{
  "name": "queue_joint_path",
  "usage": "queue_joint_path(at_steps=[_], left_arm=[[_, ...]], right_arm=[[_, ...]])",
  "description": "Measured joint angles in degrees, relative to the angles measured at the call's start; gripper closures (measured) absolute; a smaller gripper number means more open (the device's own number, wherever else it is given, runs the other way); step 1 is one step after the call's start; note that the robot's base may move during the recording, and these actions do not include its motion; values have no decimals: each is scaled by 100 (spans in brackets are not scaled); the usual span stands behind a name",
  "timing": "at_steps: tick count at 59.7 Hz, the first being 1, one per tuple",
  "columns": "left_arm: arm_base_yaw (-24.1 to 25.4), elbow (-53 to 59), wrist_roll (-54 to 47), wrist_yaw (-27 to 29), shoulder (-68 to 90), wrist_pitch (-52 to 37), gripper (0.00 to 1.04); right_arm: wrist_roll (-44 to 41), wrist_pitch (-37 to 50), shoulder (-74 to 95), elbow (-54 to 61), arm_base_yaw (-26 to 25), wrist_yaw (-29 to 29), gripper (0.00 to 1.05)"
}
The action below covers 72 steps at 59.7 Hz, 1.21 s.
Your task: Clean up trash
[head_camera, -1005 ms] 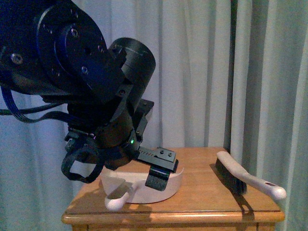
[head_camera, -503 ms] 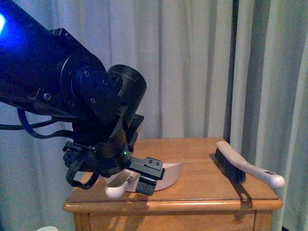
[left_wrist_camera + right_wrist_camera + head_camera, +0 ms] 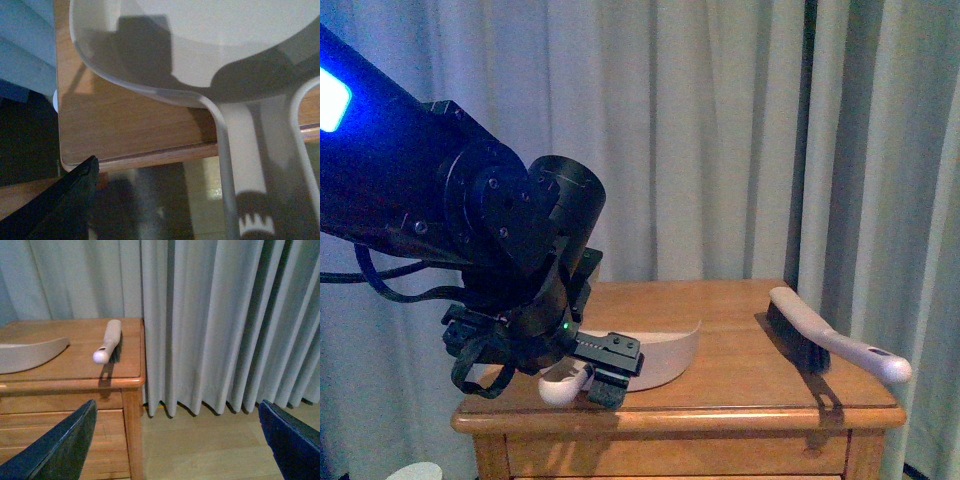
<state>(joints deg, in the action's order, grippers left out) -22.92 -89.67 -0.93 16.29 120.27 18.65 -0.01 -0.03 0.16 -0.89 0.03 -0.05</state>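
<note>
Dustpan (image 3: 665,352) handle now lies inside the lowered, wide-spread left gripper (image 3: 586,384).

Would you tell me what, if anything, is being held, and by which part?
Apparently nothing: the left gripper sits open at the dustpan handle, finger clear; the right gripper is open, empty.

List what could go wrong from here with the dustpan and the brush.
1. The handle of the dustpan juts past the front edge of the table, and the left gripper has one finger apart from it. A misjudged close could push the dustpan off instead of grasping it.
2. The brush lies close to the table's right edge. A bump from an arm could knock it to the floor.
</note>
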Motion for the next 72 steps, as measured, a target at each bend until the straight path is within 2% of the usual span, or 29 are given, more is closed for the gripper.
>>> queue_joint_path(at_steps=[10, 12, 35, 48, 49, 65, 72], left_arm=[[4, 0, -7, -68, 9, -33, 8], [4, 0, -26, -92, 9, -33, 11], [0, 2, -94, -221, 9, -59, 77], [7, 140, -94, -262, -42, -295, 77], [22, 1252, -343, -284, -1182, -1786, 77], [22, 2776, -1268, -267, -2876, -3727, 78], [44, 3462, -1602, -437, -3720, -4172, 78]], right_arm=[[0, 0, 0, 0, 0, 0, 7], [0, 0, 0, 0, 0, 0, 7], [0, 0, 0, 0, 0, 0, 7], [0, 0, 0, 0, 0, 0, 7], [0, 0, 0, 0, 0, 0, 7], [0, 0, 0, 0, 0, 0, 7], [0, 0, 0, 0, 0, 0, 7]])
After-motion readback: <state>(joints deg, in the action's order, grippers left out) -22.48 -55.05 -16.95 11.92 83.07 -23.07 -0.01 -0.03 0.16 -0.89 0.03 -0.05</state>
